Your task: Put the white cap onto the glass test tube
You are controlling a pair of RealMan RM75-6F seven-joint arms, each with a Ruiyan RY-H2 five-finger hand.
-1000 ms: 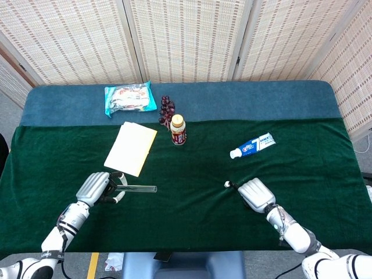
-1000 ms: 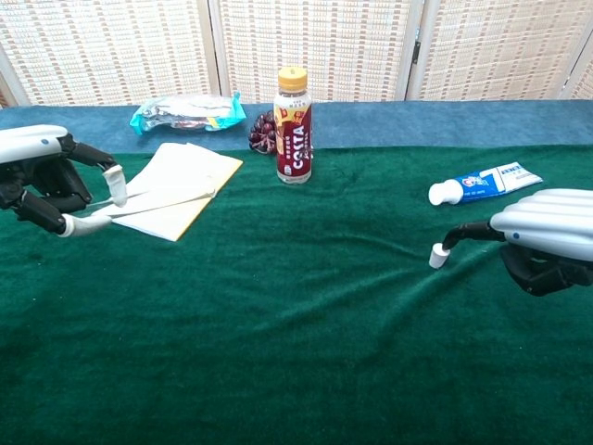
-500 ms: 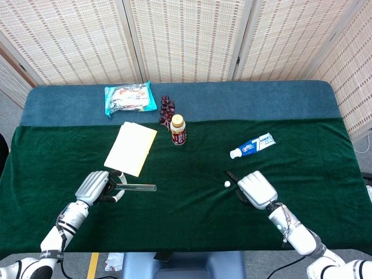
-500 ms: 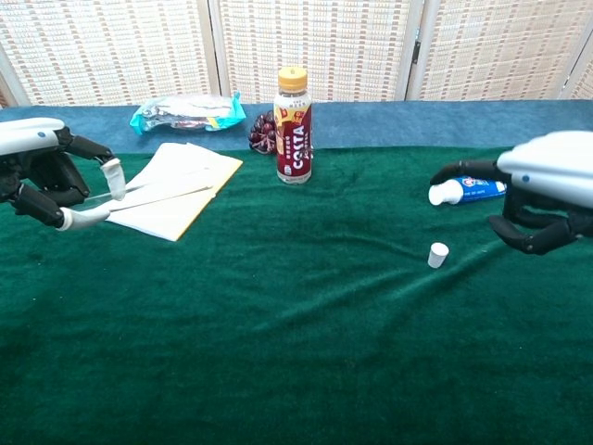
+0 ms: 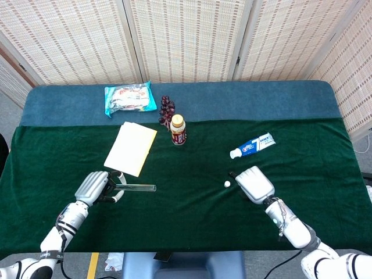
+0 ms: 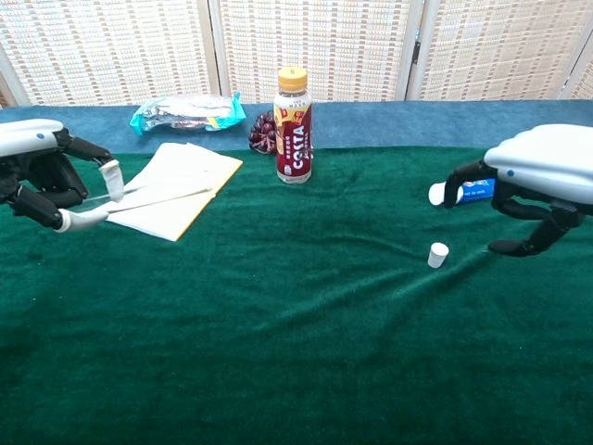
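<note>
The small white cap (image 5: 227, 184) (image 6: 437, 255) stands alone on the green cloth, right of centre. My right hand (image 5: 253, 183) (image 6: 537, 181) hovers just to the right of it, raised off the cloth, fingers spread and curved downward, holding nothing. At the left, my left hand (image 5: 96, 187) (image 6: 46, 176) grips one end of the glass test tube (image 5: 136, 187) (image 6: 157, 198). The tube lies roughly level, and its free end points right, toward the middle of the table.
A Costa bottle (image 5: 178, 129) (image 6: 294, 125) stands at the back centre beside dark grapes (image 5: 166, 108). A yellow paper pad (image 5: 131, 147) lies behind the left hand, a snack packet (image 5: 128, 97) is further back, and a toothpaste tube (image 5: 252, 145) (image 6: 473, 190) lies behind the right hand.
My right hand has let go of contact with the cap and risen off the cloth, its fingers spreading. The cap stays on the cloth. The left hand and tube have barely moved.
</note>
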